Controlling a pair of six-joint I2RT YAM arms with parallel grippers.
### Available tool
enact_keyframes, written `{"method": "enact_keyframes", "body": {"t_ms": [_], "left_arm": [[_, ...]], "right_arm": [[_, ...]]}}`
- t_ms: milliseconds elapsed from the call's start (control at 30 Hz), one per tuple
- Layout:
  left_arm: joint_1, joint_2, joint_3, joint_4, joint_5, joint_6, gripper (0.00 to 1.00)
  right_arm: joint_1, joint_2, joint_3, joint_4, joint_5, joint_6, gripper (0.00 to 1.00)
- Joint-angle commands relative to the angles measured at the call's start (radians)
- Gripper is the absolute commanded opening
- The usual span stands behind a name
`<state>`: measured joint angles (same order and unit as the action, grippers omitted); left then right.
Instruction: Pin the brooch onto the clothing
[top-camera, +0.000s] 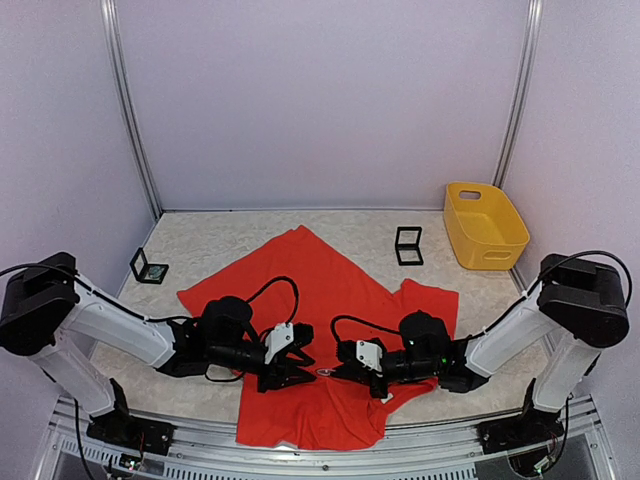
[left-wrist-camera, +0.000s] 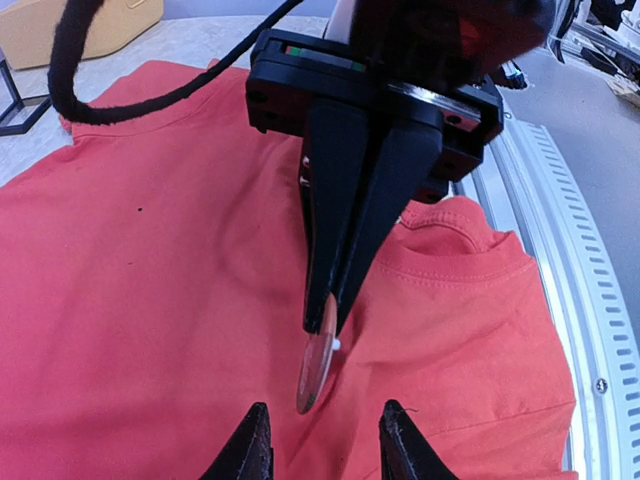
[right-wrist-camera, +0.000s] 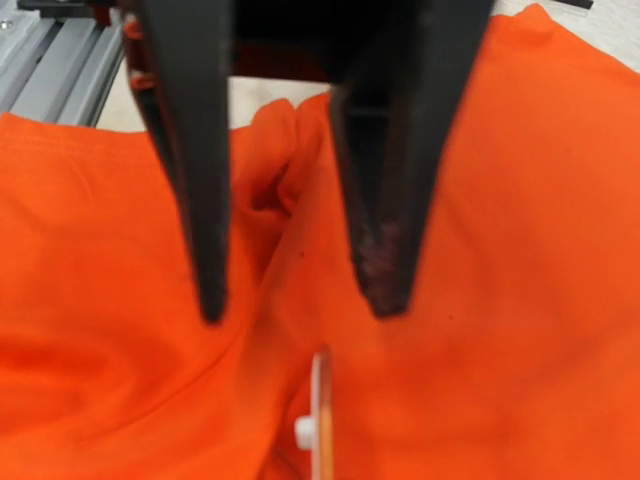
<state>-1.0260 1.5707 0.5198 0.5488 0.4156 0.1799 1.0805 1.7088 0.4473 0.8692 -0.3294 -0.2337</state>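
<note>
Seen from above, a bright red T-shirt (top-camera: 310, 285) lies spread flat on a pale speckled table (top-camera: 230, 235), filling the lower middle of the frame. Its bottom edge reaches the metal rail (top-camera: 330, 455) at the near side. Two black-and-white robot arms come in low from the lower left and lower right and meet tip to tip over the lower part of the shirt.

The right gripper (left-wrist-camera: 328, 315) has its two fingers pinched together on the top edge of the brooch (left-wrist-camera: 314, 372). The brooch is a small thin disc held upright and seen edge-on, with a small white stub on one face. In the left wrist view it hangs just below the centre of the frame, directly above the red fabric. Whether its lower edge touches the shirt cannot be told.

The left gripper (left-wrist-camera: 322, 440) faces it with its fingers moderately apart and gripping nothing. Its tips show at the bottom of its own wrist view, one on either side of the brooch. In the right wrist view the same two dark fingers hang down from the top of the frame, with the brooch low in the centre.

A yellow basket (top-camera: 485, 228) sits at the upper right of the table. A small black cube frame (top-camera: 408, 245) stands just left of it, and a second small black frame (top-camera: 148, 266) stands at the left edge.
</note>
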Motion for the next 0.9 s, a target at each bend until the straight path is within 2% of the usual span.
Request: {"method": "enact_keyframes", "body": {"t_ms": [0,100,467,600,767,867], "left_arm": [[0.003,-0.049,-0.039,0.062,-0.019,0.027,0.33],[0.000,-0.029,0.001,0.009,-0.070,0.032,0.26],[-0.027,0.065,0.050,-0.015,-0.060,0.036,0.14],[-0.029,0.068,0.054,-0.017,-0.074,0.035,0.01],[-0.031,0.050,0.049,0.001,-0.071,0.015,0.00],[-0.031,0.029,0.043,-0.003,-0.075,0.005,0.00]], "right_arm": [[-0.008,-0.020,0.019,-0.009,-0.034,0.014,0.00],[-0.008,-0.021,0.019,-0.003,-0.035,0.009,0.00],[-0.011,-0.034,0.029,-0.025,-0.039,-0.004,0.00],[-0.011,-0.037,0.030,-0.026,-0.047,-0.009,0.00],[-0.013,-0.042,0.031,-0.059,-0.051,0.006,0.00],[-0.020,-0.067,0.015,-0.102,-0.067,0.016,0.17]]}}
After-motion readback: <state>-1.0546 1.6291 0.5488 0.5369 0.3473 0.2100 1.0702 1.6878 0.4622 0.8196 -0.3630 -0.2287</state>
